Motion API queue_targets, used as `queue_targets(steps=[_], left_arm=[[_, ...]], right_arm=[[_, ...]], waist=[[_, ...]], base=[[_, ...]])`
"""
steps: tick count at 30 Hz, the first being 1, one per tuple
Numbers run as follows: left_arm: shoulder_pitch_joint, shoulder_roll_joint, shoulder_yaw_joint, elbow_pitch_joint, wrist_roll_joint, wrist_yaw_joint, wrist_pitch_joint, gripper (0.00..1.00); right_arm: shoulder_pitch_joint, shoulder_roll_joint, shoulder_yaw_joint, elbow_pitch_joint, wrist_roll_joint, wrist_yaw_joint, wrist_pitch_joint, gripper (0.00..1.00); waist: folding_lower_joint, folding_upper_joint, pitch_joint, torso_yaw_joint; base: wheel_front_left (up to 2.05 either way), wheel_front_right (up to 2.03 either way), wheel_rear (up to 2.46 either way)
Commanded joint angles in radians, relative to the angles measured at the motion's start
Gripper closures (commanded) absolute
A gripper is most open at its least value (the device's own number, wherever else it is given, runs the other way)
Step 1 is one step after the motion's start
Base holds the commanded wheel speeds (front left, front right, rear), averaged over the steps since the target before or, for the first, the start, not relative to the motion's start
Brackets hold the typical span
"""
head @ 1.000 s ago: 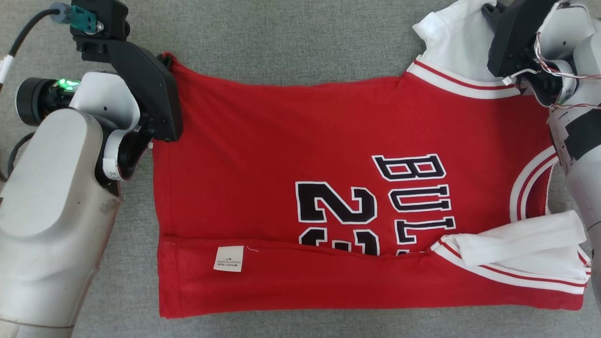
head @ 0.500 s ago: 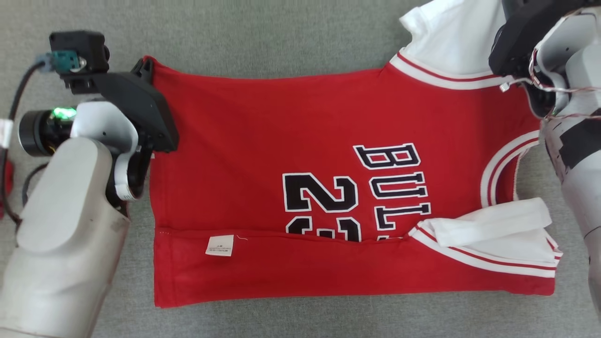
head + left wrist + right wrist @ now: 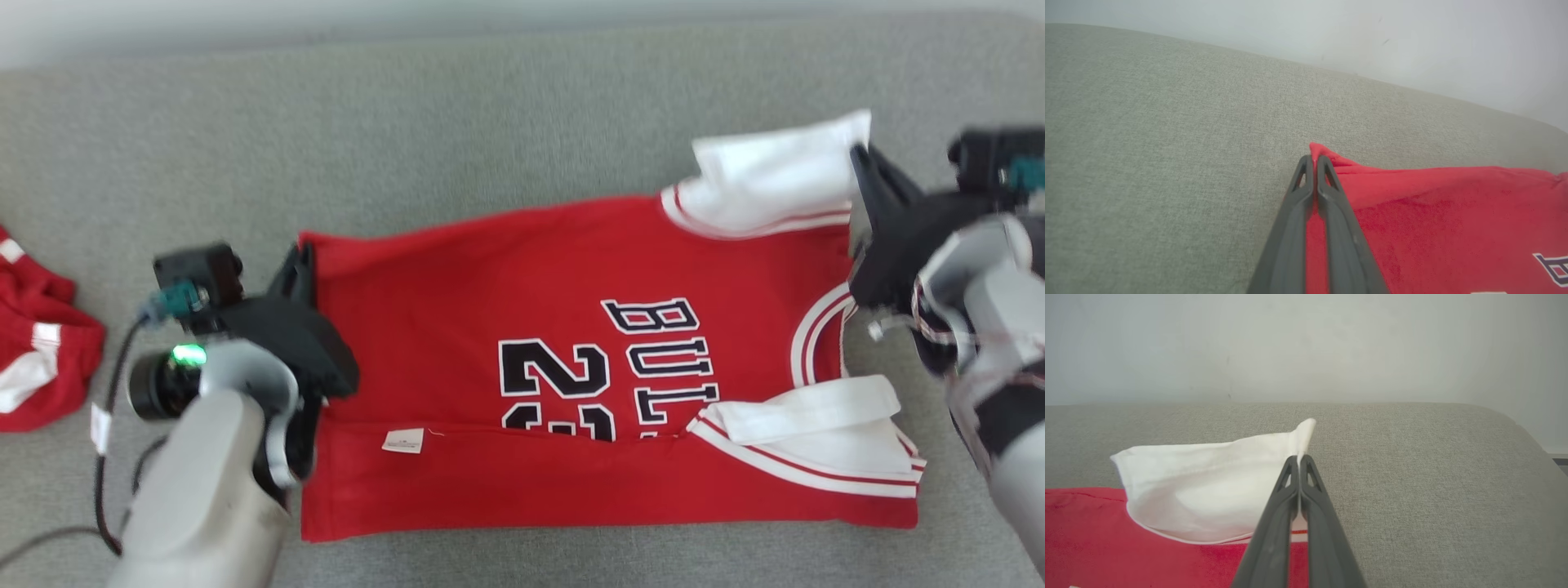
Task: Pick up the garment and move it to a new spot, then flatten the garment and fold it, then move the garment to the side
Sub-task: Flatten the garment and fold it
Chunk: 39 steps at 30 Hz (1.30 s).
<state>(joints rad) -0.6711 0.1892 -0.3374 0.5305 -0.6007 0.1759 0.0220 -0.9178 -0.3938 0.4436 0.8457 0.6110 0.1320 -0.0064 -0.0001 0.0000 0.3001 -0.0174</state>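
Note:
The garment (image 3: 571,327) is a red jersey with black lettering, white trim and white sleeves, spread across a grey cushion with its near edge folded over. My left gripper (image 3: 298,261) is shut on the jersey's far hem corner (image 3: 1323,157); in the left wrist view the left gripper (image 3: 1314,161) pinches red cloth between its fingers. My right gripper (image 3: 861,167) is shut on the far white sleeve (image 3: 775,175); in the right wrist view the right gripper (image 3: 1299,461) clamps the sleeve's edge (image 3: 1304,433). The held far edge is raised a little off the cushion.
A second red and white cloth (image 3: 37,367) lies bunched at the left edge of the grey cushion (image 3: 490,122). A pale wall (image 3: 1306,343) rises behind the cushion's back edge. A black cable (image 3: 106,457) hangs by my left forearm.
The head camera has tilted up, so the wall and the cloth at the left have come into view. Both grippers keep their hold on the jersey's far edge, which now sits nearer to me.

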Motion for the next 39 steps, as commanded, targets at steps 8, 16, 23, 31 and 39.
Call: queue_targets(steps=[8,16,23,31,39], left_arm=[[0.141,-0.018,0.007,-0.001,-0.023,-0.008,-0.089,1.00],[0.223,-0.033,0.024,0.016,-0.056,0.009,-0.107,1.00],[0.280,-0.039,0.029,0.013,-0.080,0.003,-0.118,1.00],[0.322,-0.053,0.039,0.010,-0.112,0.003,-0.129,0.73],[0.380,-0.061,0.050,-0.004,-0.120,-0.018,-0.203,0.00]], right_arm=[[0.262,-0.063,-0.012,-0.153,0.044,-0.003,-0.010,1.00],[0.444,-0.056,-0.077,-0.285,0.046,-0.003,0.059,1.00],[0.585,-0.019,-0.176,-0.401,0.026,-0.003,0.113,1.00],[0.722,0.056,-0.287,-0.508,-0.039,-0.003,0.191,1.00],[0.804,0.131,-0.378,-0.581,-0.108,-0.003,0.253,0.00]], waist=[[0.0001,0.0000,-0.121,0.006],[0.0001,0.0000,-0.143,-0.003],[0.0001,0.0000,-0.154,0.001],[0.0001,0.0000,-0.163,-0.005],[0.0001,0.0000,-0.195,-0.005]], base=[[0.00,0.00,0.00],[0.00,0.00,0.00],[0.00,0.00,0.00],[0.00,0.00,0.00],[0.00,0.00,0.00]])
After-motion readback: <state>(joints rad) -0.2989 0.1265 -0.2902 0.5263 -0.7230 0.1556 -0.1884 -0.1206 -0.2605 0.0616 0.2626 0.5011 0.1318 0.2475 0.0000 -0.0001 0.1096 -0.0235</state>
